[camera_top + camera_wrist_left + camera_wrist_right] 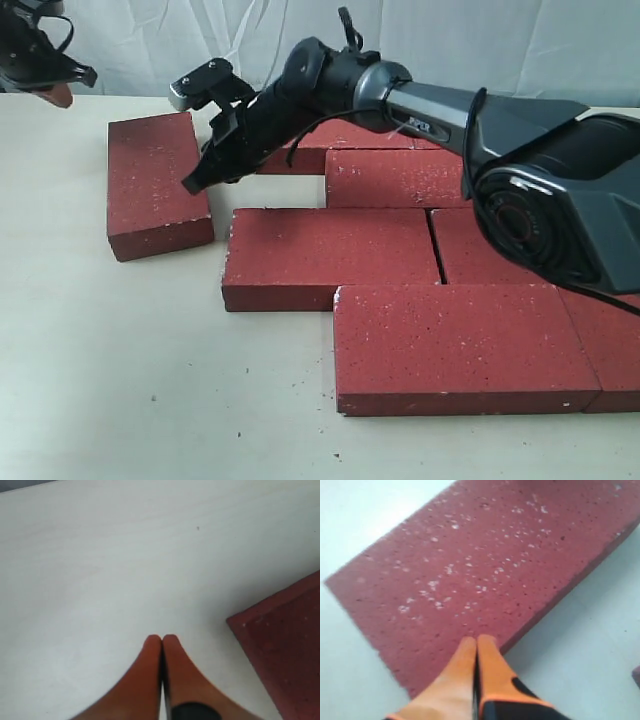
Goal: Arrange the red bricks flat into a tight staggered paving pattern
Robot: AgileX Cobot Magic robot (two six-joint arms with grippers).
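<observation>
One loose brick (158, 185): left of frame in exterior view, flat, turned crosswise to the rows, a gap between it and them.
Laid bricks (330, 255): centre to lower right, flat, staggered rows, joints mostly tight.
Right gripper (193, 184): fingers pressed together, holding nothing; tips at loose brick's right long edge, contact unclear.
Left gripper (55, 88): upper left corner, fingers together, empty, above bare table (120, 380).
Step, judged: nudge loose brick round into the pattern.
Do it well: keep tips together, set them on the side face rather than the top, push near one end to swing it parallel, then slide it until it touches a neighbour.
Risk: tips riding over the top; laid rows shifting.
</observation>
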